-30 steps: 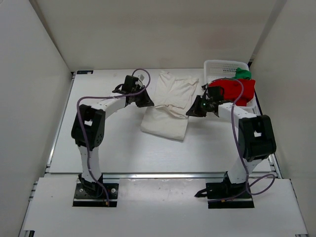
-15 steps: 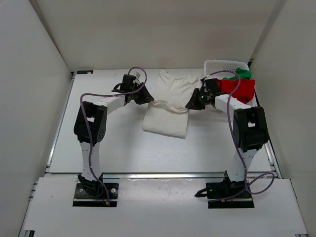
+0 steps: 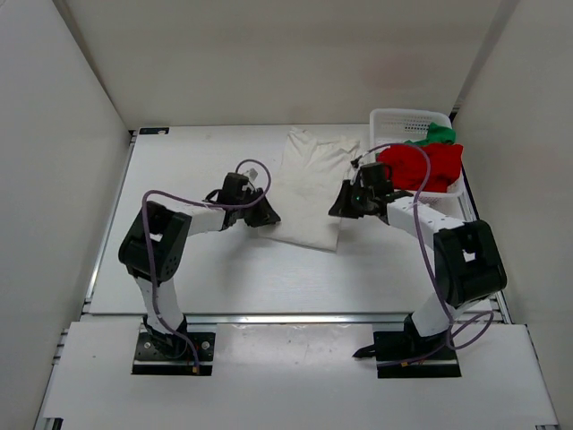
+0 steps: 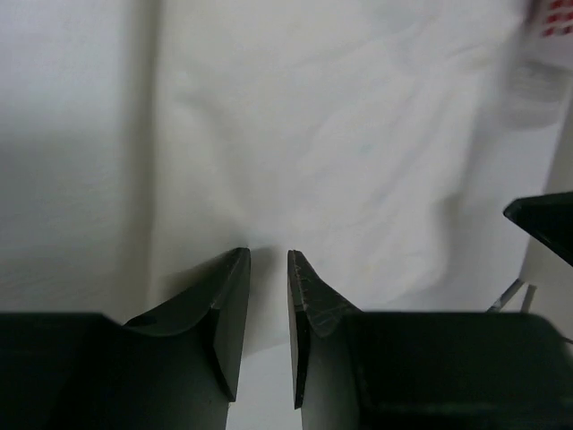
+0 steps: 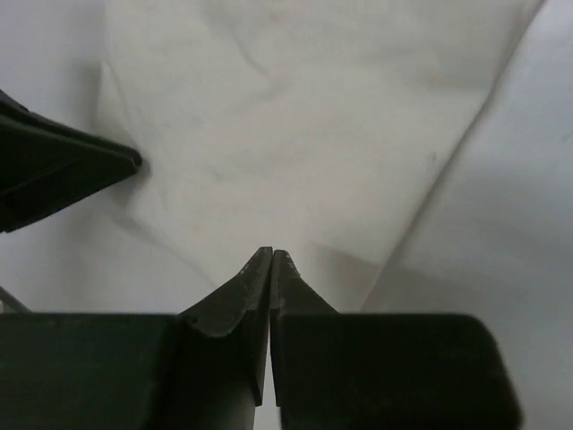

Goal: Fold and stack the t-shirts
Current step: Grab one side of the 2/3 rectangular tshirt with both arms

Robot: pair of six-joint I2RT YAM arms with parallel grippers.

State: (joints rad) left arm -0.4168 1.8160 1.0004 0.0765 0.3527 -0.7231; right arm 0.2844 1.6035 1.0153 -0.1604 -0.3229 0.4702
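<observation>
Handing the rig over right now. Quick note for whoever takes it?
Grippers: left gripper has jaws slightly apart at the left edge of the cream-white t-shirt, with nothing visibly gripped. The right gripper is shut at its right edge, no cloth visibly pinched.
Things: red t-shirt and green t-shirt are bunched in the basket.
Done: nothing stacked.
Left: finish the cream fold, fold the other two, stack.

Three t-shirts (cream-white shirt (image 3: 309,179), red shirt (image 3: 421,167), green shirt (image 3: 439,134)), one mesh basket (image 3: 387,114), two grippers (left gripper (image 4: 269,269), right gripper (image 5: 271,257)).
</observation>
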